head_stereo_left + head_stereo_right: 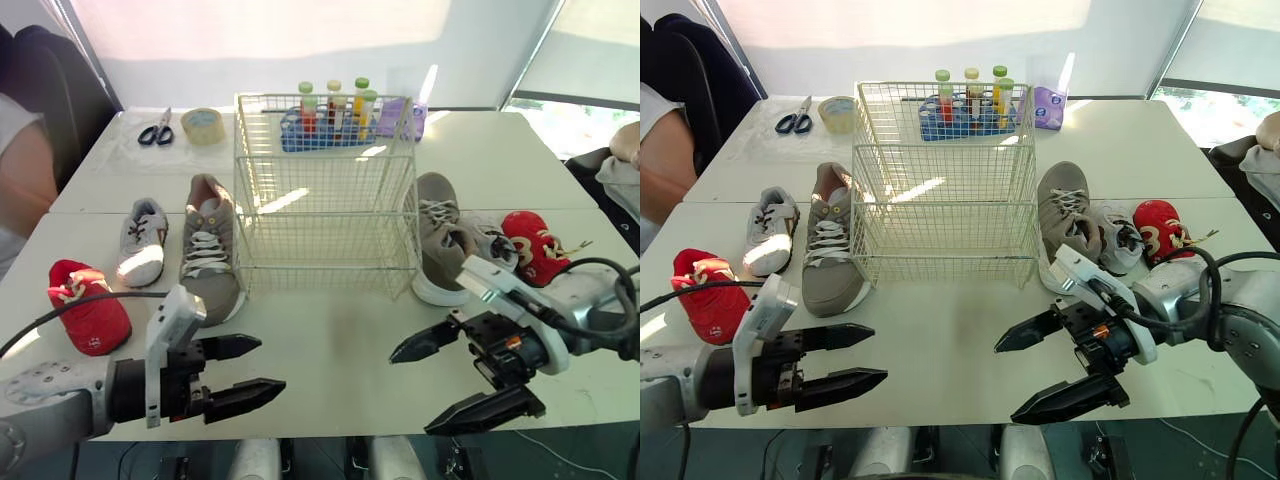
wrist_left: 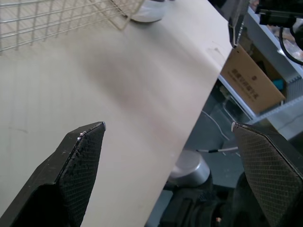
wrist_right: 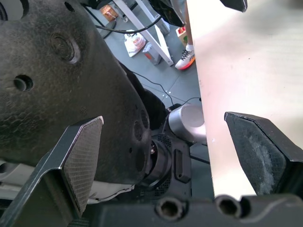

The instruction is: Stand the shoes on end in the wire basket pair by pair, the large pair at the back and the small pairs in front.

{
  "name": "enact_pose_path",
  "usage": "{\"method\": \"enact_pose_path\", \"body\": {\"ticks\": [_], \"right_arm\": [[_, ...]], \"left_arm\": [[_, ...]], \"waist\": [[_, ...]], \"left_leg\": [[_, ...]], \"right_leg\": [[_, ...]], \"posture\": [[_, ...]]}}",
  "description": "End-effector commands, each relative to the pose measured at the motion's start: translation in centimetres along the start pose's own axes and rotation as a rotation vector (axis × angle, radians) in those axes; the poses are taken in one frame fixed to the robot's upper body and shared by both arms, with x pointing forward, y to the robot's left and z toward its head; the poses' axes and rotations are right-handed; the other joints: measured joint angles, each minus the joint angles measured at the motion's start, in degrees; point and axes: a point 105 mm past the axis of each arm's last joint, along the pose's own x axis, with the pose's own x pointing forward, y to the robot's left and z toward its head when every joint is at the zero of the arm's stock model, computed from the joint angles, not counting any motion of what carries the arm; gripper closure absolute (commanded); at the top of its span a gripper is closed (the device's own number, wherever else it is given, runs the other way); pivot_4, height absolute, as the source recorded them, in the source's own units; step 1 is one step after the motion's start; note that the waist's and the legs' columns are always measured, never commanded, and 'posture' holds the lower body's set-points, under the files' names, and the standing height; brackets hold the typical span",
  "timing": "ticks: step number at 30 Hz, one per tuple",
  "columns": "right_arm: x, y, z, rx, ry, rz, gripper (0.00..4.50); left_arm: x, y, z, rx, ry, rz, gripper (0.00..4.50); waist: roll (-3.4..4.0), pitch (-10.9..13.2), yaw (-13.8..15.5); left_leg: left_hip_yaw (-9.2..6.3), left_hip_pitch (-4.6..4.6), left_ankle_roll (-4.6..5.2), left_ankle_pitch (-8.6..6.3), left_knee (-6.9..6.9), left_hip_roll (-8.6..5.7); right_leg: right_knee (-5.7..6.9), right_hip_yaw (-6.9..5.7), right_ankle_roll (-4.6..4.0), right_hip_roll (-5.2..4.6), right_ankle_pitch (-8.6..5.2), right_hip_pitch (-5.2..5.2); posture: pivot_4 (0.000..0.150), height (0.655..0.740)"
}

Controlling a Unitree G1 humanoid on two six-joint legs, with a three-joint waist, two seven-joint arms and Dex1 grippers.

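We hold our left gripper and right gripper, fingers spread wide and gripping nothing, above the table; three left shoes and three right shoes lie flanking the wire basket.

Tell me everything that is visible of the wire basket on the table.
The wire basket is a cream, box-shaped grid of thin wire, open on top and empty. It stands upright on the white table. The left grey shoe and the right grey shoe lie close at its sides; contact is unclear. A blue rack of bottles stands behind it.
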Motion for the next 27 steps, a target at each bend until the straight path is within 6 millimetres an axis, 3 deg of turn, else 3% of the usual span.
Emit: {"method": "enact_pose_path", "body": {"ticks": [1,20,27], "right_arm": [[0.0,0.0,0.4,-0.033,-0.009,0.000,0.01],[-0.1,-0.4,0.1,-0.046,-0.003,-0.005,0.01],[-0.9,-1.2,1.0,-0.052,-0.054,-0.077,0.01]], "left_arm": [[0.1,0.1,0.7,0.020,-0.043,0.005,0.07],[0.4,-0.8,1.5,0.035,-0.064,-0.027,0.07],[0.6,-0.6,1.6,0.033,-0.076,-0.034,0.07]], "waist": [[0.00,0.0,0.0],[0.01,0.0,0.0],[0.01,0.0,0.0]], "left_leg": [[0.00,-0.01,0.00,0.00,0.00,0.00],[0.00,-0.02,0.01,-0.01,0.00,0.00],[0.00,-0.03,0.02,-0.01,0.00,0.00]], "right_leg": [[0.00,0.00,0.00,0.00,0.00,0.00],[-0.02,0.00,0.00,0.00,0.00,-0.02],[-0.03,0.00,0.00,0.00,0.00,-0.02]], "posture": [[0.150,0.7400],[0.150,0.7400],[0.150,0.7400]]}}
